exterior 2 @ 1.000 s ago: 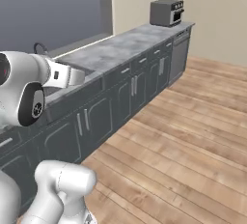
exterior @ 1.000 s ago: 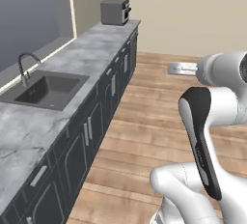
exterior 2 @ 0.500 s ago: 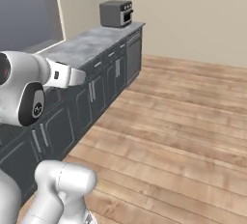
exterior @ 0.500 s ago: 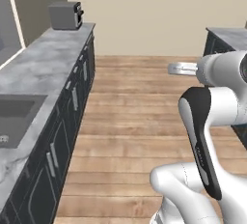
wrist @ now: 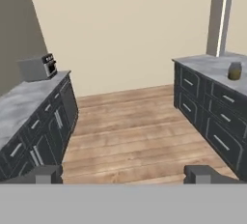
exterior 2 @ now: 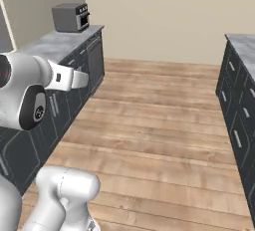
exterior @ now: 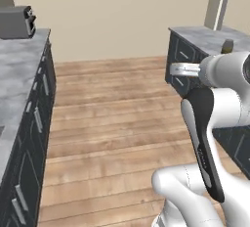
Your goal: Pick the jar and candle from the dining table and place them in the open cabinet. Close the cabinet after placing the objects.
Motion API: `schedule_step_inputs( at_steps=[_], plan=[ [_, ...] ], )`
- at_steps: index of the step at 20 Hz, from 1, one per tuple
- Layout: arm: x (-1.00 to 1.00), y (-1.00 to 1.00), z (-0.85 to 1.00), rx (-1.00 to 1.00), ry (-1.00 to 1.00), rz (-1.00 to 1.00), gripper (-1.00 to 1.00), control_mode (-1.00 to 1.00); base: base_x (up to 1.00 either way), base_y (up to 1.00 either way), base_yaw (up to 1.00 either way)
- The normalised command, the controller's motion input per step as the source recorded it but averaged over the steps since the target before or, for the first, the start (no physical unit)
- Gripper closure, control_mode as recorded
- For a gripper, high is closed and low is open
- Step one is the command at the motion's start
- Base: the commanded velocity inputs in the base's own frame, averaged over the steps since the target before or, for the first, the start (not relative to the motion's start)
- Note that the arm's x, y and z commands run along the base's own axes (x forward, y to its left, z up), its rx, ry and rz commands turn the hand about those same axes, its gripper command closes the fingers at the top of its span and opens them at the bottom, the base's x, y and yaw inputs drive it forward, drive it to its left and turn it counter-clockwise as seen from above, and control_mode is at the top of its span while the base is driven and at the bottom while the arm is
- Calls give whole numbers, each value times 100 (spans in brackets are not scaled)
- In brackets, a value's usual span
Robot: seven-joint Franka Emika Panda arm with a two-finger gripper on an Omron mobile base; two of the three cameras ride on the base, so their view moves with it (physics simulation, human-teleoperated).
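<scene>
While the arm holds its hand level above the wooden floor (exterior 2: 159,125), one long counter (wrist: 29,100) with a grey marbled top runs down the left side of the room, its dark drawer fronts facing the open middle. One grey toaster (wrist: 37,67) sits at the counter's far end, close to the beige back wall (wrist: 125,30); the left base view shows it (exterior: 17,21) at the upper left corner, the right base view (exterior 2: 70,17) near the top left.

Between the two runs of cabinetry lies one broad strip of bare planks, reaching from the robot to the back wall. The gripper (wrist: 124,175) looks straight along this strip, its two dark fingertips (wrist: 46,175) spread wide apart with nothing between them.

On the right stands the dining table (wrist: 210,66), a grey-white marble slab over dark drawer fronts with silver handles, its near long edge lining the open floor. One jar (wrist: 234,71) stands upright on that top, long axis vertical, lid upward, olive-brown in its lower part, set back from the table's floor-side edge. The left base view catches the jar (exterior: 227,46) just above the white arm, on the same slab (exterior: 200,37). Behind the table a pale pillar (wrist: 221,15) rises against the wall. The candle cannot be made out.
</scene>
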Motion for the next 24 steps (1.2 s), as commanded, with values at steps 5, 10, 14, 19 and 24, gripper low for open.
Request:
schedule_step_inputs(
  at_steps=[5, 10, 14, 19, 24],
  plan=[
    [0, 0, 0, 0, 0, 0, -100, 100, 51, 30, -35],
    [0, 0, 0, 0, 0, 0, -100, 100, 45, 49, -37],
    [0, 0, 0, 0, 0, 0, -100, 100, 35, 51, -37],
    [0, 0, 0, 0, 0, 0, -100, 100, 35, 41, -35],
    [0, 0, 0, 0, 0, 0, -100, 100, 55, 39, -34]
  ],
)
